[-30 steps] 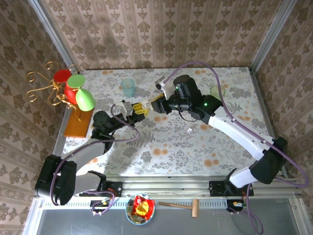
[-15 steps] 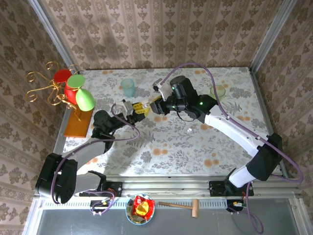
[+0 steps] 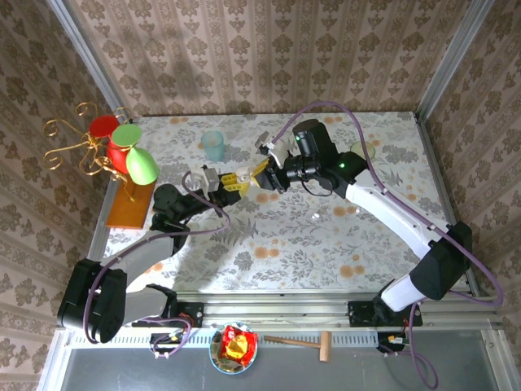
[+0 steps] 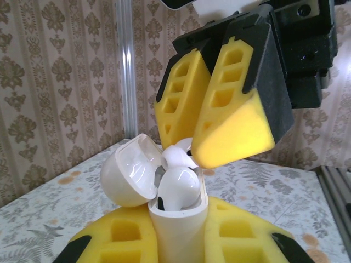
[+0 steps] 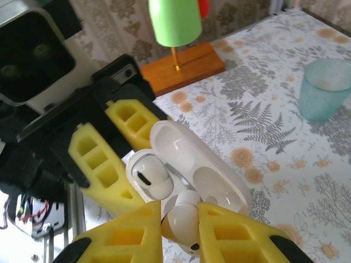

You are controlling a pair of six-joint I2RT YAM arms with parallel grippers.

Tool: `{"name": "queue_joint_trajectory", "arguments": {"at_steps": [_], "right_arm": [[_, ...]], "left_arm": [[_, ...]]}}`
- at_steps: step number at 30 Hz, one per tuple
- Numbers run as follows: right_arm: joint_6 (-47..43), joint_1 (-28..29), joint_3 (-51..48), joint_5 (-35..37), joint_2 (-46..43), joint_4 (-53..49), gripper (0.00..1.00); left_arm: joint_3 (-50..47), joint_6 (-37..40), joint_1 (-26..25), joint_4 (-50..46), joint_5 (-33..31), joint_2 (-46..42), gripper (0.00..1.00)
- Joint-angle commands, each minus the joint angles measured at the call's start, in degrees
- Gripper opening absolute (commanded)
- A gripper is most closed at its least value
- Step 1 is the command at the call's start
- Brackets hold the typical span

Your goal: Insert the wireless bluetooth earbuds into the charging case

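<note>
White plastic is showing inside both grips. Clenching the charging case [image 4: 178,224] upright, the left gripper [image 4: 178,249] is presenting the case's open mouth upward, with the lid [image 4: 129,175] tipping back to one side. One seated earbud [image 5: 149,176] is already sitting in the case. The right gripper [image 5: 180,234] is pinching the held earbud [image 5: 184,218] just above the case's mouth, beside the empty socket [image 5: 216,186] rather than squarely over it. Its stem is hiding inside the grip, so its axis is unclear. A small sideways shift toward that socket is looking necessary before lowering.
</note>
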Motion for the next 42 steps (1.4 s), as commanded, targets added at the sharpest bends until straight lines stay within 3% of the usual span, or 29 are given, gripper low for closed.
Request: {"name": "queue_joint_trajectory", "arguments": {"at_steps": [1,6,10,20,25,34,42], "right_arm": [[-7.42,-0.71,1.21,-9.11,-0.17,-4.16,0.18],[-13.66,-1.47,2.99,-12.46,0.65,-8.54,0.19],[-14.92,-1.72,4.76,-12.04,1.67,-9.98,0.29],[-4.44,-2.8,-0.49,-4.32,-5.86,2.23,0.56],[3.6,-2.82,-1.41,4.89,-6.69,5.86,0.67],[6.08,-1.26,-0.21,4.78,-4.21,1.36,0.71],[6.81,-1.14,1.2,8.5,-0.67,-1.97,0.66]], "left_arm": [[2.33,-3.84,0.48,4.89,1.68,-1.33,0.0],[2.44,-5.15,0.48,6.09,2.31,-0.97,0.0],[2.31,-5.09,0.5,6.36,2.51,-0.88,0.0],[1.95,-3.69,0.91,7.0,2.3,0.5,0.01],[1.95,-3.68,1.03,8.37,2.67,1.51,0.0],[2.25,-3.86,1.14,9.08,2.95,2.55,0.0],[2.59,-4.47,1.15,9.44,3.38,2.46,0.0]]}}
